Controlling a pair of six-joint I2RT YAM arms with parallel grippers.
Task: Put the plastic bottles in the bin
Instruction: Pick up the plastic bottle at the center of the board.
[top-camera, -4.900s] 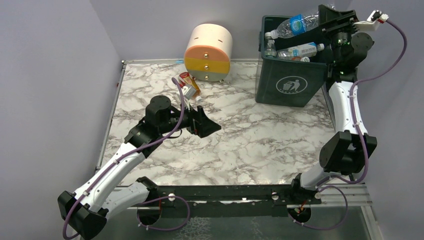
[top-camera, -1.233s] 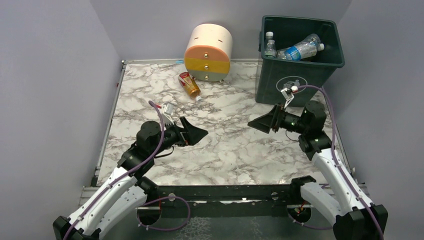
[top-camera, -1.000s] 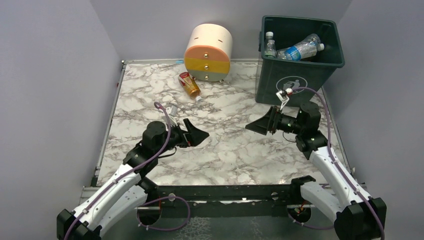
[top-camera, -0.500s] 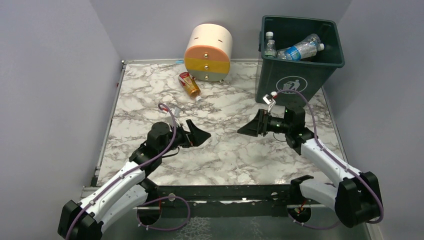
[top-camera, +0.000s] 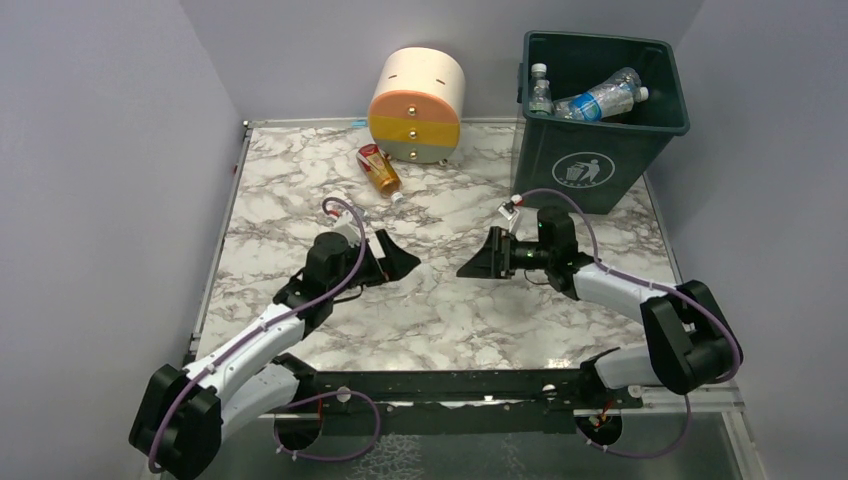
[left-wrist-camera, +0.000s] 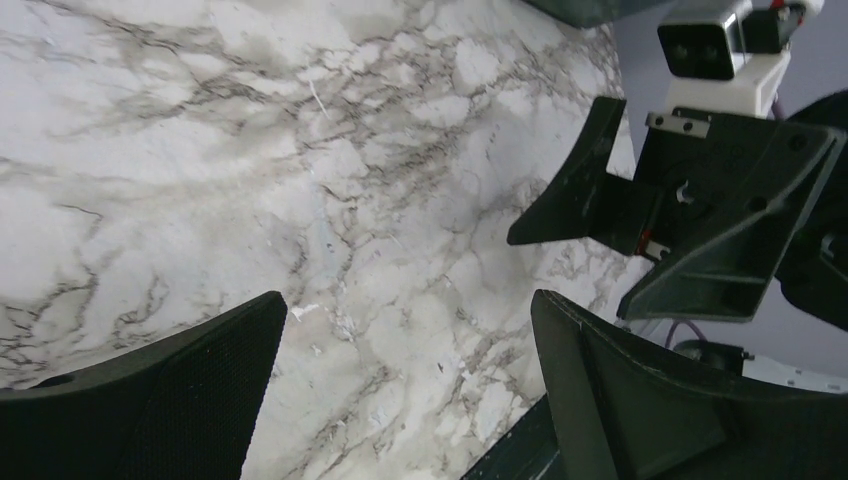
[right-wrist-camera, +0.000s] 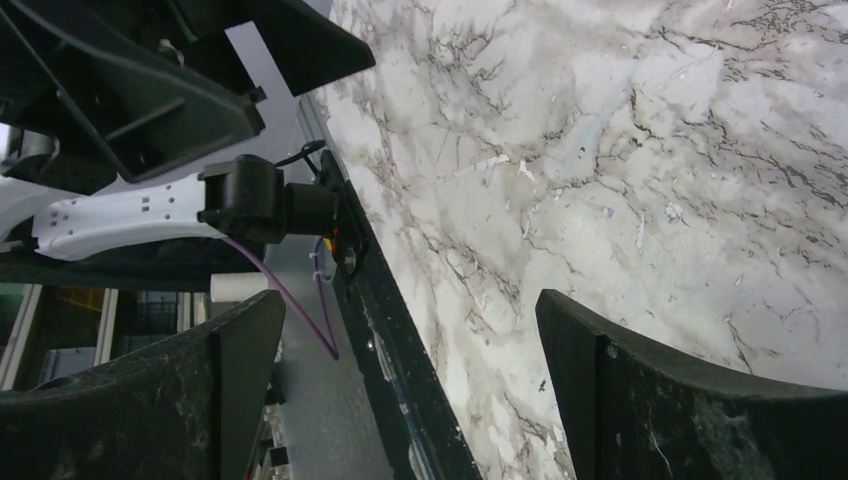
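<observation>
One orange-filled plastic bottle (top-camera: 380, 170) with a red label lies on the marble table, just in front of the round drawer unit. The dark green bin (top-camera: 550, 160) stands at the back right, holding a clear blue-labelled bottle (top-camera: 603, 97) and another clear bottle (top-camera: 540, 92). My left gripper (top-camera: 405, 262) (left-wrist-camera: 408, 300) and right gripper (top-camera: 468, 265) (right-wrist-camera: 408, 300) hover low over the table's middle, facing each other a short gap apart. Both are open and empty, with only bare marble between their fingers. The orange bottle is beyond the left gripper, out of both wrist views.
A cream, orange and grey round drawer unit (top-camera: 417, 105) stands at the back centre, left of the bin. Grey walls close in the table on the left, back and right. The black front rail (right-wrist-camera: 390, 330) runs along the table's near edge.
The right arm has swung left and down from beside the bin toward the table's middle. The left gripper has moved down. Both stay open and empty.
</observation>
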